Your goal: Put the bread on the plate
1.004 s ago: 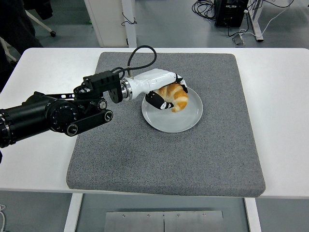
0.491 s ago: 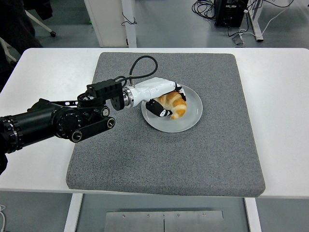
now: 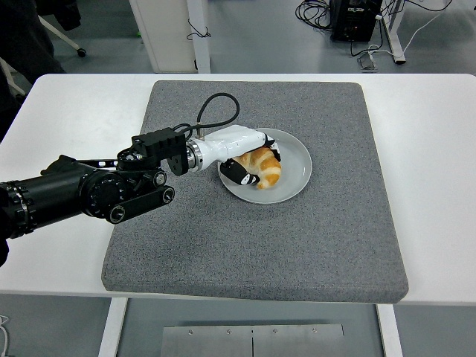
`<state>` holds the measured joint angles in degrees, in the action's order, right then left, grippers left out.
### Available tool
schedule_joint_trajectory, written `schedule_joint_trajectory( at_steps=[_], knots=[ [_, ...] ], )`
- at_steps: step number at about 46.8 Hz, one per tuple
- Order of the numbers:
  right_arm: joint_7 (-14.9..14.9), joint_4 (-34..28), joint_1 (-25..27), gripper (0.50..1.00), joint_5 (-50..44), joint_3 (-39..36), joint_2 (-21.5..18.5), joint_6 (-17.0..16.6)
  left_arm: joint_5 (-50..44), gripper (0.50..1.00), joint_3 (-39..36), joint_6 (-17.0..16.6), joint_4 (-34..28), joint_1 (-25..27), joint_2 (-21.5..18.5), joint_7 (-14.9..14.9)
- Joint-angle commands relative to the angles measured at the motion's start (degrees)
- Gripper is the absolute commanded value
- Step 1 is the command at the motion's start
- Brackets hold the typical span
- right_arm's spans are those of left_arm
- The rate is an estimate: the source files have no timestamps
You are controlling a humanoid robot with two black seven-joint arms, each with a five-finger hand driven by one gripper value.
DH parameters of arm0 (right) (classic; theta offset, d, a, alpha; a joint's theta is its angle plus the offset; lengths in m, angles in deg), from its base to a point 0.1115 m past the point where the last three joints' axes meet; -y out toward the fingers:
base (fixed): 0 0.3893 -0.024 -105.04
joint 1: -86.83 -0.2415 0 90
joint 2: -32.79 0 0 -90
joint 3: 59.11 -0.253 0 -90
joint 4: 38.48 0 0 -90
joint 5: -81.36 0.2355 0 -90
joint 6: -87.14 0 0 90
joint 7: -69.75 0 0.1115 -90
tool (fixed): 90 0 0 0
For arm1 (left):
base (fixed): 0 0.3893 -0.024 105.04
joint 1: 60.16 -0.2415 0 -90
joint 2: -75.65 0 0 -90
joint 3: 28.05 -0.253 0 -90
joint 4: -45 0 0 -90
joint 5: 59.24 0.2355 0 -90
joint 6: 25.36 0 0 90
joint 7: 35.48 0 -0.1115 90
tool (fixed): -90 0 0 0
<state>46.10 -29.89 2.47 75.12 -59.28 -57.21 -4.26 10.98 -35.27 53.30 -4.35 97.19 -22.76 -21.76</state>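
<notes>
A golden-brown croissant-like bread (image 3: 263, 168) rests on the left part of a pale round plate (image 3: 294, 167) in the middle of the grey mat. My left hand (image 3: 251, 162), white with black fingertips, is curled around the bread from the left and above, with a thumb under its near side. The black left arm (image 3: 89, 190) reaches in from the left edge. The right arm is out of sight.
The grey foam mat (image 3: 260, 238) covers most of the white table (image 3: 439, 163). A black cable (image 3: 216, 108) loops up behind the wrist. Desk legs and cables stand on the floor beyond the far edge.
My left hand has carried the bread down and slightly toward the near left, from above the plate's middle to resting on its left part.
</notes>
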Motion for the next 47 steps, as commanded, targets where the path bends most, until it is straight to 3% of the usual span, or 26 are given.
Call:
schedule_joint_trajectory(
  at_steps=[1,4,11,19,35,44,47],
  knots=[
    [0.0,0.03,-0.01,1.0,0.0,0.0,0.0,0.0,0.0,0.702,0.01,0.0,0.04,-0.02,0.06,-0.01],
    [0.0,0.03,-0.1,1.0,0.0,0.0,0.0,-0.09,0.0,0.76,-0.08,0.0,-0.05,-0.1,0.06,-0.01],
    [0.0,0.03,-0.01,1.0,0.0,0.0,0.0,0.0,0.0,0.814,0.01,0.0,0.04,-0.02,-0.03,-0.01],
    [0.0,0.03,-0.01,1.0,0.0,0.0,0.0,0.0,-1.32,0.952,0.44,0.62,-0.05,0.25,-0.03,0.07],
    [0.0,0.03,-0.01,1.0,0.0,0.0,0.0,0.0,-3.69,0.965,2.29,4.13,-0.75,1.3,-1.17,0.6],
    [0.0,0.03,-0.1,1.0,0.0,0.0,0.0,0.0,-9.4,0.965,9.67,14.06,-0.84,2.53,-3.45,0.69],
    [0.0,-0.06,-0.01,1.0,0.0,0.0,0.0,0.0,-9.93,0.965,11.86,16.0,-0.84,2.62,-3.72,0.69]
  ],
)
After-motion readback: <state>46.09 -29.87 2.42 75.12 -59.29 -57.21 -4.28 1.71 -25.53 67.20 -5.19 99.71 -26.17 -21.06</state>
